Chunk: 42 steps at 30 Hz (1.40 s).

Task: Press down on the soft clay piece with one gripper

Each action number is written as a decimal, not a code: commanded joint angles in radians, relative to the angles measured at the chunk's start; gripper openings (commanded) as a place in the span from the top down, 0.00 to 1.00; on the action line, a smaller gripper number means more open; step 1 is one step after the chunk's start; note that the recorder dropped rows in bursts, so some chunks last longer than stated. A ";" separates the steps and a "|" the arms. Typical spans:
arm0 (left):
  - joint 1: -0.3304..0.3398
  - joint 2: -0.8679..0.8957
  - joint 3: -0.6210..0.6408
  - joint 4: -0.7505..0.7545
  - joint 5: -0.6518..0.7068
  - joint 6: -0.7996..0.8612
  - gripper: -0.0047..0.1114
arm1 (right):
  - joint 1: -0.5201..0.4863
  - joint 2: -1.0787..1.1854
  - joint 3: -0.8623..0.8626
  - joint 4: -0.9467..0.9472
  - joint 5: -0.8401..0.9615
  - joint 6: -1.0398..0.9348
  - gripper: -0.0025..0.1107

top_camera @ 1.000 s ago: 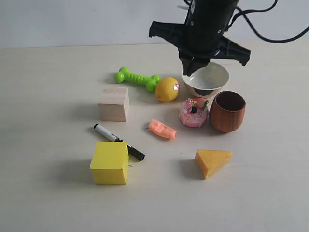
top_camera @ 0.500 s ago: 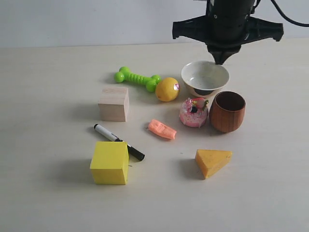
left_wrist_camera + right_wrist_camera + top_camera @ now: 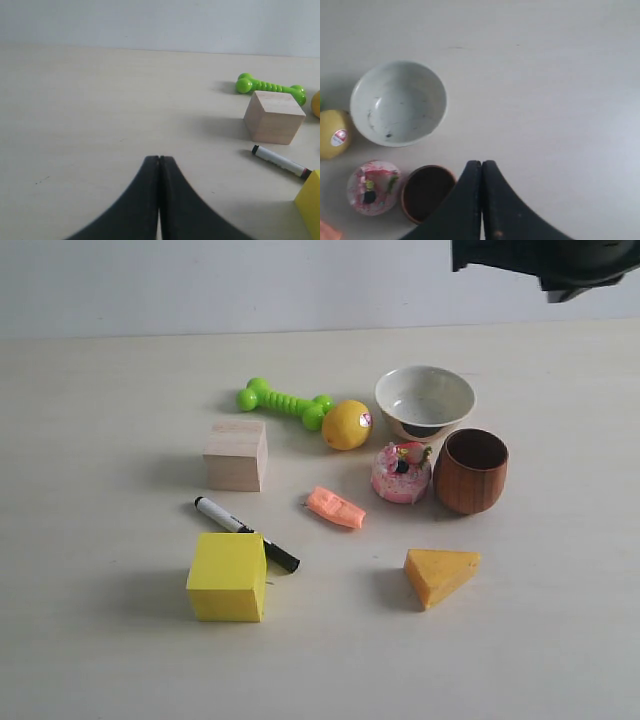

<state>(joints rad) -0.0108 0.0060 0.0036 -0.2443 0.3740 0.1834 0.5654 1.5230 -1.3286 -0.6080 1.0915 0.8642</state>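
Pale surface (image 3: 100,660) carried the soft clay piece (image 3: 335,507), whole only in the exterior view; my right hand (image 3: 481,163) and left hand (image 3: 159,158) showed fingers pressed together.

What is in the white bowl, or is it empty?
Empty. The white bowl stands upright, and the right wrist view looks straight down into it: a bare inside with only a few tiny dark specks.

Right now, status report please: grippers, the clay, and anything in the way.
Left gripper shut, empty. Right gripper shut, empty, well off the clay. Clay lying on the table, nothing touching it. Doughnut and pen close by, neither covering it.
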 commanded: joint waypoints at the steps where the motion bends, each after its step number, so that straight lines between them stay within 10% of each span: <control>1: 0.004 -0.006 -0.004 -0.002 -0.009 -0.001 0.96 | -0.067 -0.132 0.135 -0.042 -0.054 0.045 0.98; 22: 0.004 -0.006 -0.004 -0.002 -0.009 -0.001 0.96 | -0.665 -0.884 0.872 0.104 -0.672 -0.135 0.98; 38: 0.004 -0.006 -0.004 -0.002 -0.009 -0.001 0.96 | -0.670 -1.159 1.137 0.159 -1.054 -0.196 0.98; 42: 0.004 -0.006 -0.004 -0.002 -0.009 -0.001 0.96 | -0.670 -1.275 1.236 0.474 -1.048 -0.527 0.98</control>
<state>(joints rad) -0.0108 0.0060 0.0036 -0.2443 0.3740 0.1834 -0.0992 0.3014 -0.1397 -0.3178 0.0597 0.5386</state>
